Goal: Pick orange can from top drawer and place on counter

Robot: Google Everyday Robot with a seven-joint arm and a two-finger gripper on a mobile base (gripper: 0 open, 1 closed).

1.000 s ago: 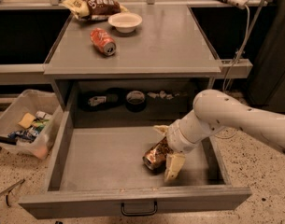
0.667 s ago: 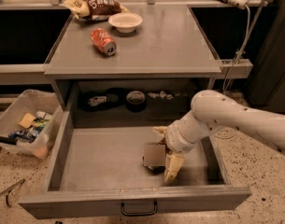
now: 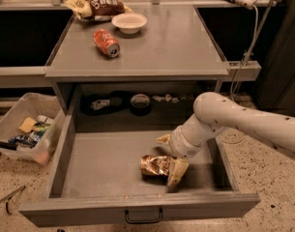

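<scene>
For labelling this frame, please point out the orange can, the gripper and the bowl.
orange can point(image 3: 153, 165): camera view, its side.
gripper point(image 3: 167, 161): camera view, its middle, in the drawer point(image 3: 103, 164).
bowl point(image 3: 129, 21): camera view, its inside.

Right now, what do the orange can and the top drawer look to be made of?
The orange can: thin metal, probably aluminium, with a glossy finish and crinkled highlights. The top drawer: likely painted wood or board, matte grey, with flat panels and thick, square-cut edges. The gripper is down in the drawer, right at the can.
</scene>
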